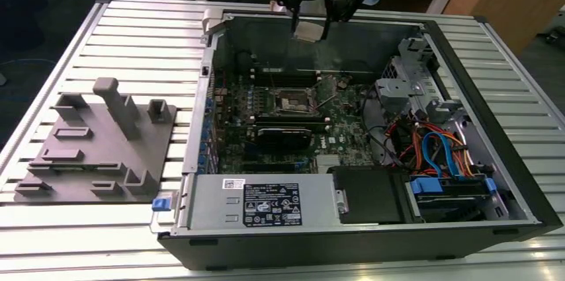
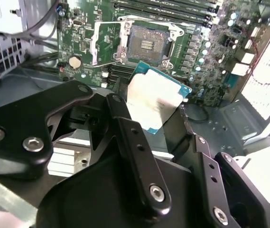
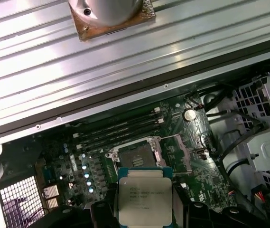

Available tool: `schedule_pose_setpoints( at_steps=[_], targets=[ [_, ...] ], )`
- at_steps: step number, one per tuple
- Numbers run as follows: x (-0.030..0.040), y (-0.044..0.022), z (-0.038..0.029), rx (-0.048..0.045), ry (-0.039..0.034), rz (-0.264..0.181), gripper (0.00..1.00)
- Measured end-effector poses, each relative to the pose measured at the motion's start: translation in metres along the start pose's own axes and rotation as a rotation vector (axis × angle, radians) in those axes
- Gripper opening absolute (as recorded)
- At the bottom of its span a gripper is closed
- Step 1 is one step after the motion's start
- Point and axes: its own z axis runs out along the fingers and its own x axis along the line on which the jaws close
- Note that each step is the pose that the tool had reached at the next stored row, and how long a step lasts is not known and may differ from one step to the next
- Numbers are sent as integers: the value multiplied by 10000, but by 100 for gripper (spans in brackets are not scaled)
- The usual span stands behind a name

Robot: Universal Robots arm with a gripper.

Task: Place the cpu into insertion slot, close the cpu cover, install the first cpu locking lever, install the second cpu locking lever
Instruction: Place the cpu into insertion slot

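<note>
Grip on the cpu (image 2: 158, 95) by two opposite edges, pinched between the black fingers (image 2: 125, 128) of the gripper (image 2: 149, 107), silvery top facing out in both wrist views. Hangs in the air above the far end of the open computer case (image 1: 353, 248) in the exterior view, clear of the green board. Well apart from the insertion slot (image 2: 148, 45), which lies bare and dark inside its metal rim. Cpu cover (image 2: 106, 45) flipped open, lying just beside the slot on the side of the round coin battery (image 2: 74, 61). Long black memory slots (image 2: 172, 9) along another side of the slot. Slatted metal table (image 1: 132, 30) under the case; grey fixture block (image 1: 97, 142) on it at the exterior view's left, apart from the case.
</note>
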Motion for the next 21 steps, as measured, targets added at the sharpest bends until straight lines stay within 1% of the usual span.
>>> schedule_pose_setpoints(
  at_steps=[8, 14, 16, 21],
  targets=[
    [0, 0, 3, -17, -74, 831, 54],
    [0, 0, 4, -26, -116, 1290, 54],
    [0, 0, 5, -28, -125, 1396, 54],
    [0, 0, 5, -29, -130, 1446, 54]
  ],
)
